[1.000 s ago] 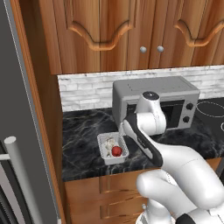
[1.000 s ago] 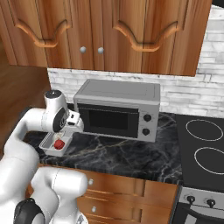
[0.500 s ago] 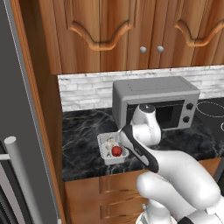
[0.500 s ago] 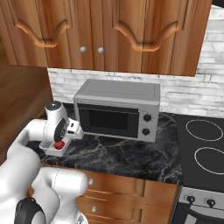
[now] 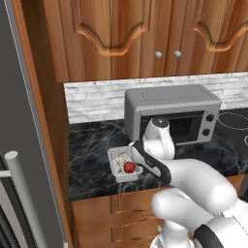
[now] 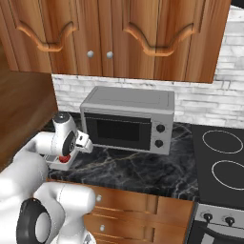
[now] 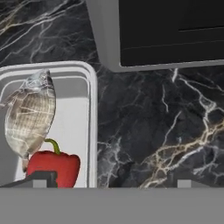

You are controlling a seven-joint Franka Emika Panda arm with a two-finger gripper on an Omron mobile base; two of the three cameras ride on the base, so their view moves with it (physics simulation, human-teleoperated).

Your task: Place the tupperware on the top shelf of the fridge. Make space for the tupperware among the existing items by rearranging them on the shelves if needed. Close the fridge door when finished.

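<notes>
We see the tupperware (image 5: 123, 164) sitting on the black marbled surface (image 5: 92, 160), just left of the grey toaster oven (image 5: 172, 114) and close to the surface's front edge. In the left base view our white arm (image 5: 189, 179) reaches over it from the right, the wrist hanging just above the tub's right rim. From the hand view the tub (image 7: 89, 109) lies to the lower left, holding a red pepper (image 7: 53, 167) with a green stem beside a pale, glossy lump (image 7: 29, 113) that touches it. Our tool (image 7: 109, 183) is spread wide, its two dark tips far apart: one tip sits over the pepper inside the tub, the other over bare surface, with the tub's right wall between them. We cannot tell whether either tip touches anything. The toaster oven's dark glass front (image 7: 170, 30) shows at the top of the hand view. In the right base view the tub (image 6: 56, 163) peeks out beneath the wrist. The fridge door (image 5: 22, 145) stands at the far left of the left base view, with its silver bar handle (image 5: 24, 198).
</notes>
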